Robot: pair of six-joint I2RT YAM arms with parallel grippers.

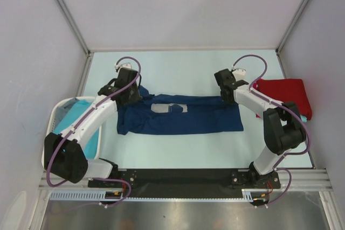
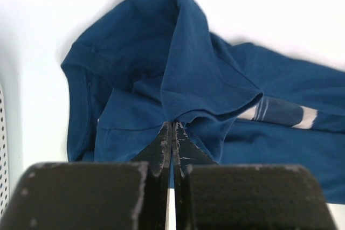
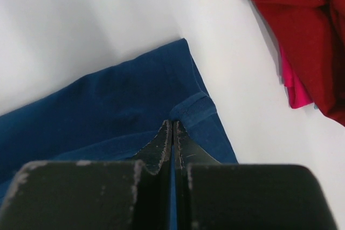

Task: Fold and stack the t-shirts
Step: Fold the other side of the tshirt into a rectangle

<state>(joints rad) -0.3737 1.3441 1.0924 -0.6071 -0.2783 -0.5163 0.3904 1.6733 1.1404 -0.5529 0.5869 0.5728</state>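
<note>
Nearest, at the left edge of the table (image 1: pixel 178 68), a turquoise shirt (image 1: pixel 81 110) lies in the white basket (image 1: pixel 54 112). Beyond it, the navy shirt (image 1: pixel 183 118) stretches across the middle of the table with its pale print facing up. The left gripper (image 2: pixel 172 127) is clenched on a bunched fold at the shirt's left end, which rises into a peak. The right gripper (image 3: pixel 172 125) is pinched on the hem at the right end. Farthest, on the right, a red shirt (image 1: pixel 284 92) lies folded on a stack, apart from the navy one.
</note>
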